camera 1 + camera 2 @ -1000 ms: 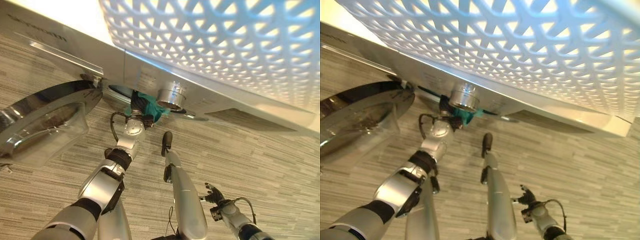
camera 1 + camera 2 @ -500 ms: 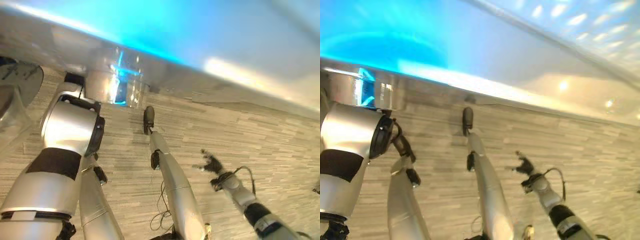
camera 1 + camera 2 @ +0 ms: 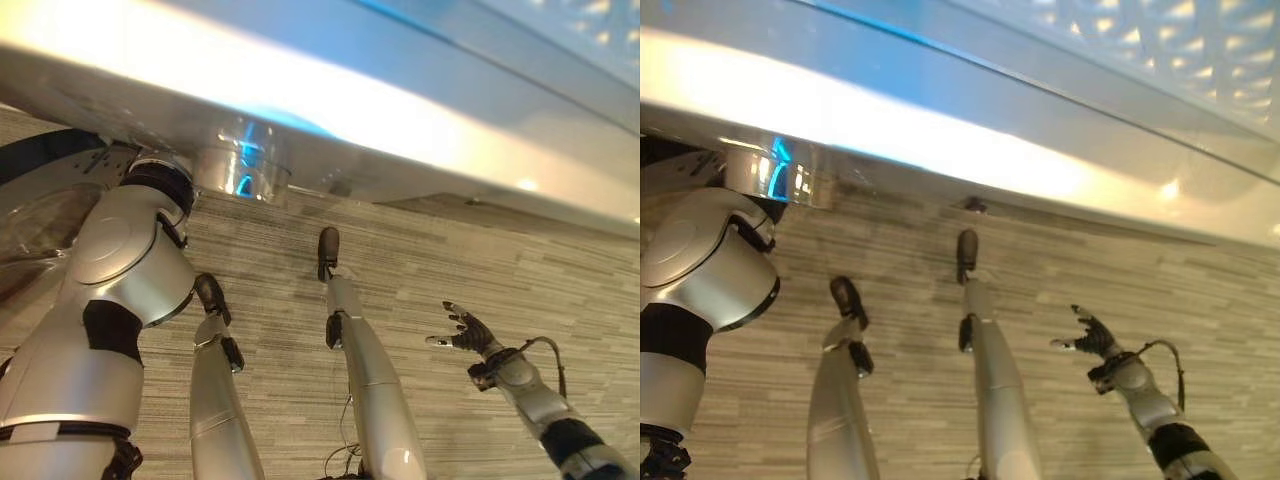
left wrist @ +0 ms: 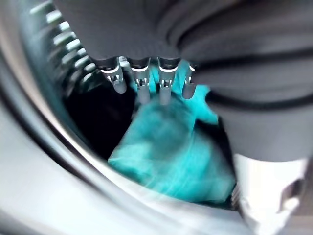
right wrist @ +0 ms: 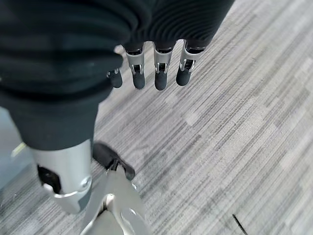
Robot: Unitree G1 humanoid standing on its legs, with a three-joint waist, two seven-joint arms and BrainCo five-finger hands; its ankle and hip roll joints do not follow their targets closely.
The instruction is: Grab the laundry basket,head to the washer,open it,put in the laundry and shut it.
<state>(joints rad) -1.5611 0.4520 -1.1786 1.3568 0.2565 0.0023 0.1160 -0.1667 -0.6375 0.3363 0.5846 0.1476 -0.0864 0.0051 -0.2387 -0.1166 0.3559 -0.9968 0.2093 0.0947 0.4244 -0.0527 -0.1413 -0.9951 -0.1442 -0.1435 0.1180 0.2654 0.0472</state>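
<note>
Inside the washer's drum [image 4: 93, 112], the left hand [image 4: 146, 81] reaches with fingers [image 4: 142, 88] straight and slightly spread, their tips over a teal garment [image 4: 171, 156] that lies against the dark door seal [image 4: 234, 58]; whether they touch the cloth cannot be told. At about four o'clock in the head views, the right hand [image 3: 465, 330] hangs over the striped floor [image 5: 234, 122], fingers relaxed and apart, holding nothing. At one o'clock the white lattice laundry basket [image 3: 1180, 45] sits on the washer's top [image 3: 330, 90].
</note>
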